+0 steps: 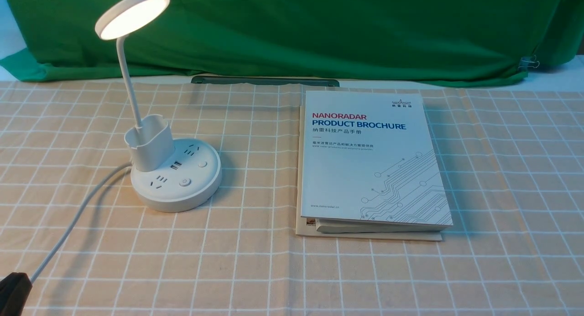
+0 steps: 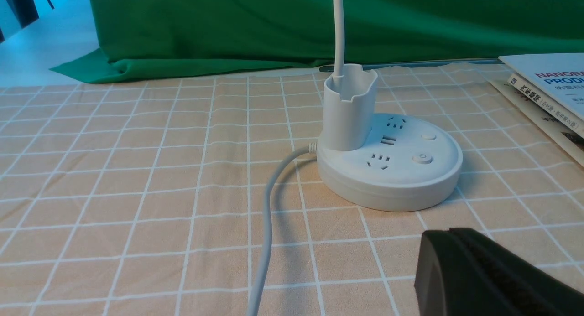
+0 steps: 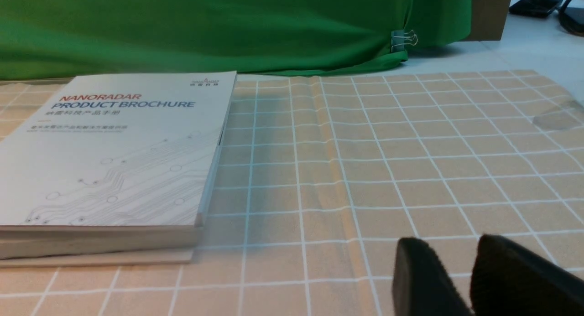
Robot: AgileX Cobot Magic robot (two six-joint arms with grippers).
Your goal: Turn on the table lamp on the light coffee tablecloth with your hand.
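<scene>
The white lamp [image 1: 182,199] stands upright over on the robot's left side of the checked tablecloth [image 1: 237,270], and its light is on: the round head [image 1: 132,17] is tilted and glowing bright underneath. A cup [image 1: 153,149] with a notched rim rises from one side of the round base, and the thin neck [image 1: 127,79] comes up out of it, its lower end sitting inside the mouth. I can't see down to the bottom of the cup. Beside it, the top of the base has sockets and two round buttons, and a pale cord [image 1: 80,215] runs from its side across the cloth.

Well apart from the lamp, on the robot's right of it, a white brochure [image 1: 365,170] lies face up on top of other books or papers, with their edges poking out from under it. A green cloth [image 1: 296,33] hangs behind the tablecloth, with a metal clip [image 1: 529,63] on its lower edge toward the robot's right.

The left gripper [image 2: 449,234] is closed, its fingertips together, near the lamp but not touching it. The right gripper [image 3: 451,247] is a little open, with a gap between its fingers, above the cloth.
</scene>
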